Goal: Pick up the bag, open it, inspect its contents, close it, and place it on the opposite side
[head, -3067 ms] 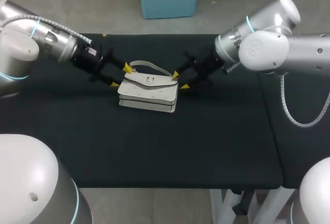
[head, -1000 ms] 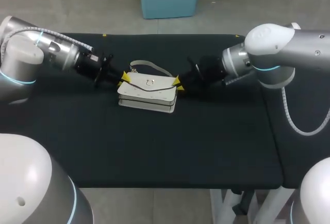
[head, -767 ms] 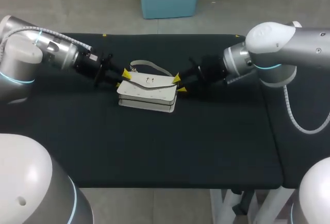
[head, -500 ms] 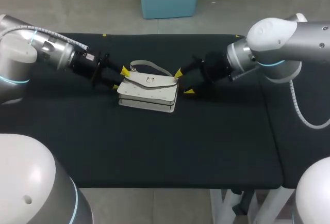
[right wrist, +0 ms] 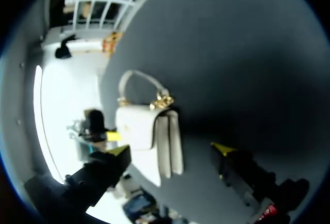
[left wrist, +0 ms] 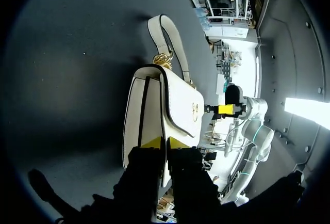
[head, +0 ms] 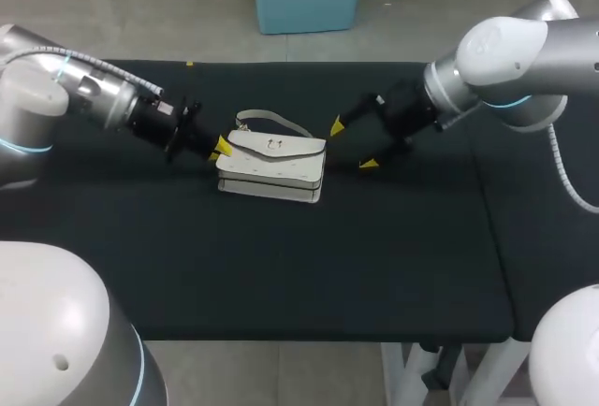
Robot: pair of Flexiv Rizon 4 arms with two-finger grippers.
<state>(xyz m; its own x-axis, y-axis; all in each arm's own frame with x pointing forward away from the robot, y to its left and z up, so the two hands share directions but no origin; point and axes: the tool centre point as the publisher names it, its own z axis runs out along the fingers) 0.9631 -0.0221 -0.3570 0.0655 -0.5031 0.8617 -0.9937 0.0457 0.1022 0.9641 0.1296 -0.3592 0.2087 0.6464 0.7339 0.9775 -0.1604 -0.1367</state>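
A white handbag point(head: 271, 168) with a flap, a gold clasp and a strap lies flat on the black table. My left gripper point(head: 221, 149) is at the bag's left end. In the left wrist view its yellow tips point(left wrist: 165, 142) stand almost together, with the edge of the front panel of the bag point(left wrist: 162, 110) running in between them. My right gripper point(head: 353, 145) hangs open a short way off the bag's right end and touches nothing. From the right wrist, the bag point(right wrist: 147, 128) lies ahead of the wide-apart fingers of the right gripper point(right wrist: 170, 149).
The bag rests on the far half of the black tabletop point(head: 309, 266). The table's front edge point(head: 318, 339) runs well below it in the head view.
My right gripper has opened wide and drawn back to the right, off the bag's end. My left gripper opened briefly, then shut again at the bag's left end.
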